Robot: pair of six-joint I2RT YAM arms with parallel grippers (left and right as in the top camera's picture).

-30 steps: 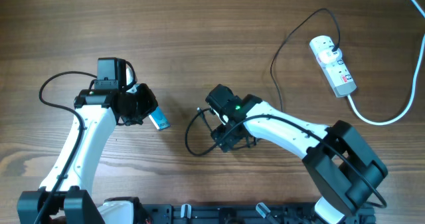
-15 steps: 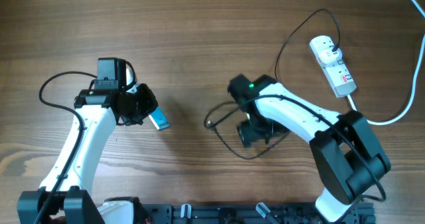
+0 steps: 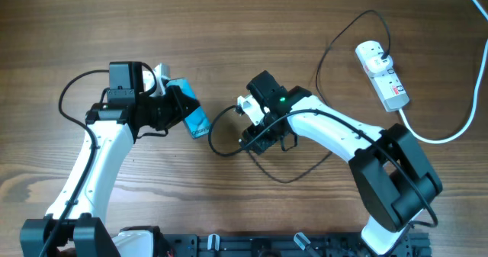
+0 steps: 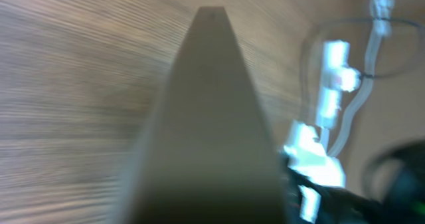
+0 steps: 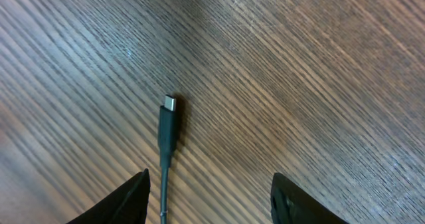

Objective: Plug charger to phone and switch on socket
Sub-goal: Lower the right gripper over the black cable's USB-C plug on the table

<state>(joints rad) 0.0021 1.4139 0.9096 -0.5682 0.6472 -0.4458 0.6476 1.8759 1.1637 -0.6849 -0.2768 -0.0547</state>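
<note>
With left pincer (image 3: 174,109), gripped small flat turquoise-screened phone (image 3: 196,117) above wooden desk (image 3: 229,28) — presumably to offer its port. With right pincer (image 5: 209,194), fingers apart, straddled thin black charger cable (image 5: 167,127) tip on desk.

**A:** Quick rundown of the rig's looks?

**B:** Left arm (image 3: 99,158) and right arm (image 3: 335,135), same build: smooth white shells on the long links, chunky black housings at every joint. Thin black cable (image 3: 62,101) looping off the left one.

**A:** Any markings?

**B:** Just a small green light (image 3: 280,101) on the right wrist block. Right gripper (image 5: 211,201): dark, blunt fingertips (image 5: 129,199). Black base rail (image 3: 252,245) along the tabletop's near edge, small silver fittings on it.
</note>
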